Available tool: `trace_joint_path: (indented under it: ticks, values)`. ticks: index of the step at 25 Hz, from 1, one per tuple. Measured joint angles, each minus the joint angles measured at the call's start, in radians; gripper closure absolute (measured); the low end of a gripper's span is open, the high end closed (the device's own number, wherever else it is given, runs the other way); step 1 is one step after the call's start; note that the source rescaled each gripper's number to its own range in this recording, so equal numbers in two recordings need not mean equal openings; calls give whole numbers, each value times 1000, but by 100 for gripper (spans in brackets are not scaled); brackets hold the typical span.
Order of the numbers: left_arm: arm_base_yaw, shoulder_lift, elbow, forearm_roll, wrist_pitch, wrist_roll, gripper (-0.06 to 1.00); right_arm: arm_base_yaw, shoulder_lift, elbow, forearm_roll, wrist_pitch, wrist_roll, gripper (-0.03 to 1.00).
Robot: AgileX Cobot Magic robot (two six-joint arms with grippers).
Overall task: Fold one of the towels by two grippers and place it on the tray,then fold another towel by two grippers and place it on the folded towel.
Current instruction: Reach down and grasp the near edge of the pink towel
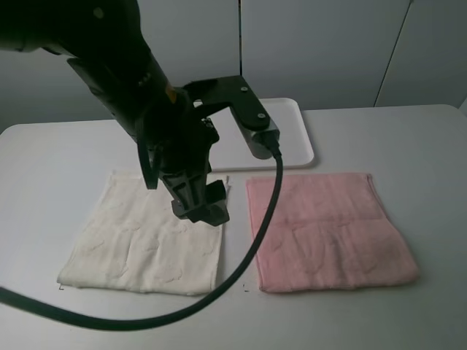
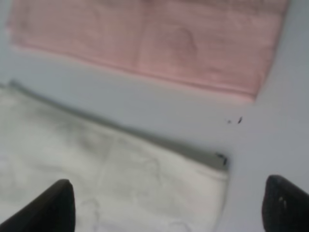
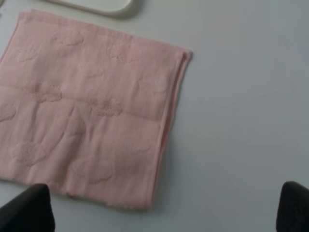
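Observation:
The cream-white towel (image 1: 146,240) lies flat on the left of the table. The pale pink towel (image 1: 325,230) lies flat on the right, a narrow strip of table between them. Behind them sits the white tray (image 1: 303,138), partly hidden by the left arm. My left gripper (image 1: 203,208) hangs open over the cream towel's right edge. In the left wrist view its fingertips (image 2: 53,208) stand wide apart above the cream towel (image 2: 106,169), with the pink towel (image 2: 159,38) beyond. My right gripper (image 3: 159,212) is open off to the side of the pink towel (image 3: 87,111), with a tray corner (image 3: 106,6) in sight.
A thick black cable (image 1: 146,317) loops from the left arm across the front of the table. The white table (image 1: 408,146) runs to a pale wall at the back. The right arm does not show in the exterior high view.

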Motion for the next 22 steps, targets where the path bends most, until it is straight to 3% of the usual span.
trace_joint_path:
  ticks: [5,9,22]
  values:
    - [-122,233,-188,40,94,11,-5,0,1,0,-2,16,-2,-3]
    - [-188,357,-262,68,125,11,-5,0,1,0,-26,32,-2,-3]
    - [-259,501,-272,91,115,-49,-5,0,43,-1,-73,113,-103,-3]
